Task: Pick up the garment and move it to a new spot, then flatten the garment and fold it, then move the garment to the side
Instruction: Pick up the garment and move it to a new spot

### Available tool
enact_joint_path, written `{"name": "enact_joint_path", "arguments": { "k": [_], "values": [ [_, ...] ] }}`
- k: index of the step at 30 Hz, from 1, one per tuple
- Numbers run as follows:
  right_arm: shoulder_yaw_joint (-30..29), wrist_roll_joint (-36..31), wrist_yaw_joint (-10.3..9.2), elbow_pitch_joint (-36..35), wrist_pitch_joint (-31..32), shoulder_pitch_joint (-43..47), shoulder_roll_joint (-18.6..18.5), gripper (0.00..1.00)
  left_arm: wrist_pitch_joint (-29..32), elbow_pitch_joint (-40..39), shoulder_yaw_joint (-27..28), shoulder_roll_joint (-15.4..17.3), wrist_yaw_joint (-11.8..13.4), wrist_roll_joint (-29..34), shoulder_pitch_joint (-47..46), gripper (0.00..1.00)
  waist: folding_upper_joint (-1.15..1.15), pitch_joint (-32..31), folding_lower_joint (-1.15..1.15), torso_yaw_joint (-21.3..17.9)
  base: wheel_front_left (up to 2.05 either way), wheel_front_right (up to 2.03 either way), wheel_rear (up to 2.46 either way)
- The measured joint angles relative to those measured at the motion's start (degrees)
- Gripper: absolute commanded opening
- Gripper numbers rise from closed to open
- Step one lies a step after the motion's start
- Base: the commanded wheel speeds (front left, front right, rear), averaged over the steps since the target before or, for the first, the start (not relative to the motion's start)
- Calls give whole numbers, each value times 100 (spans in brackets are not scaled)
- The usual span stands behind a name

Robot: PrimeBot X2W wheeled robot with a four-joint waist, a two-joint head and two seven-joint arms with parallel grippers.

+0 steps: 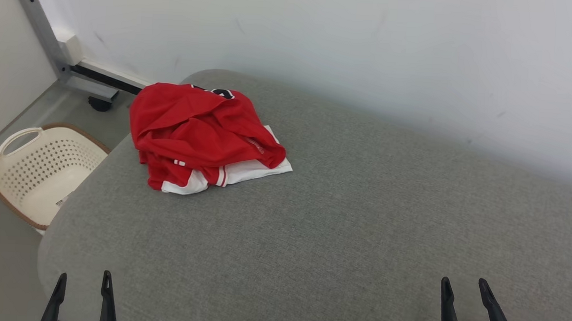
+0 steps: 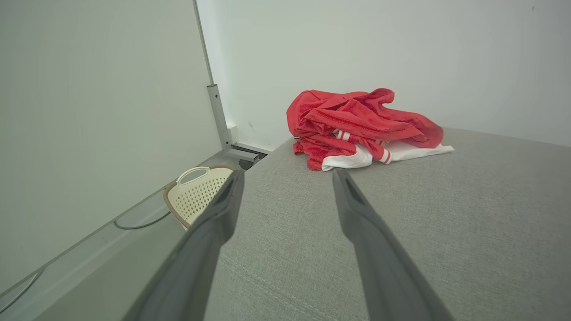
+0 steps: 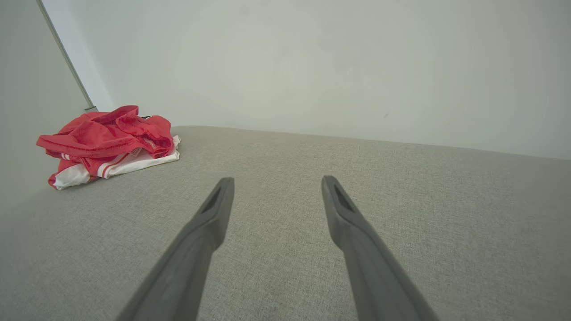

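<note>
Both empty: left gripper (image 1: 84, 277) and right gripper (image 1: 463, 283), fingers spread wide, near edge. Garment (image 1: 199, 131) crumpled far left on grey cushion (image 1: 362, 208) (untouched). Likely pick-up step; next needs a long reach.

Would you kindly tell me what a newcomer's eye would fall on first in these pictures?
The crumpled red and white garment stands out at once, heaped at the far left of the grey upholstered surface. Beside that end, on the floor, sits a cream perforated basket. The left gripper and right gripper are at the near edge, jaws open, well short of the garment.
</note>
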Motion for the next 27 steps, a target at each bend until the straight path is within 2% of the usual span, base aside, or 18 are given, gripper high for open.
{"name": "enact_joint_path", "arguments": {
  "k": [10,17,27],
  "values": [
    [152,-8,0,24,0,-69,1,100,0,-82,143,-1,66,-43,66,100,0,60,0,498,0,0,0],
    [226,-41,0,94,0,-151,0,100,0,-132,204,-4,198,-119,121,100,0,118,0,564,0,0,0],
    [215,-4,0,98,0,-148,0,100,0,-122,185,-3,209,-130,110,100,0,53,0,523,0,0,0]
  ]
}}
